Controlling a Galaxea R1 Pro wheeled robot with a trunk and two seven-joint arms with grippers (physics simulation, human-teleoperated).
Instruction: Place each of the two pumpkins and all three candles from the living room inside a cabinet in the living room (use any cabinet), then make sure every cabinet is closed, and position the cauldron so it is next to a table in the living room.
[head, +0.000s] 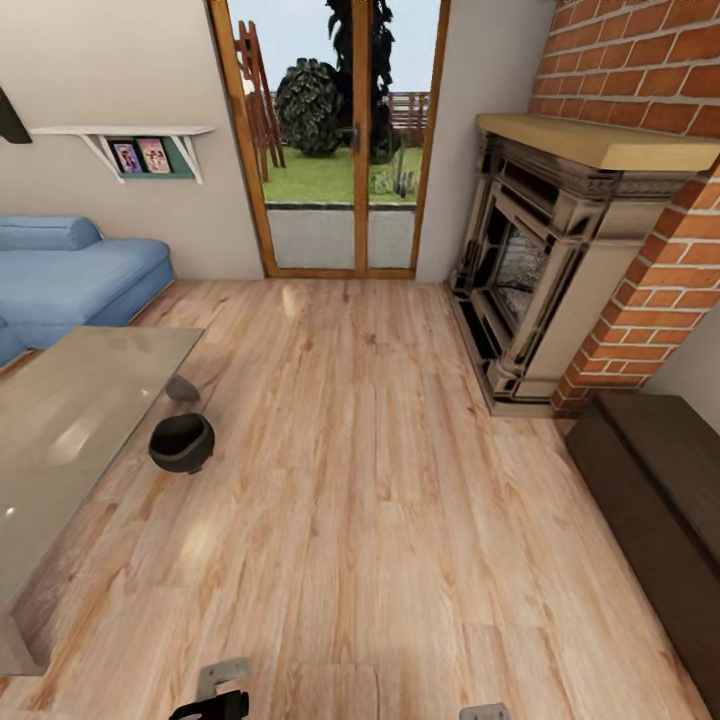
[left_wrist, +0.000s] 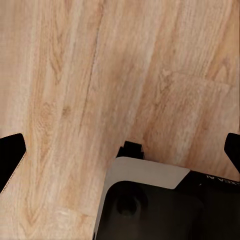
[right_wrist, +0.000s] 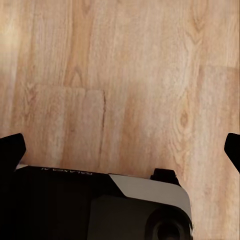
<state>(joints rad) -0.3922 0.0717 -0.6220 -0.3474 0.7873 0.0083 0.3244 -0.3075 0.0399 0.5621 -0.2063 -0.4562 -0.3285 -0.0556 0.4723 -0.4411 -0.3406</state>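
Observation:
The black round cauldron (head: 182, 442) stands on the wood floor, close beside the right edge of the glass table (head: 60, 430). A long, low dark-brown cabinet (head: 655, 500) runs along the right wall; I see its top and no open drawer. The pumpkins and candles are out of view. My left gripper (left_wrist: 121, 152) hangs open over bare floor, its black fingertips (left_wrist: 11, 156) far apart. My right gripper (right_wrist: 120, 150) is likewise open over the floorboards, holding nothing. Small parts of both arms show at the head view's lower edge.
A stone fireplace (head: 545, 260) set in a brick wall stands at the right, behind the cabinet. A blue sofa (head: 70, 275) sits at the far left, glass doors (head: 340, 140) at the back. A wide stretch of wood floor (head: 380, 480) lies between table and cabinet.

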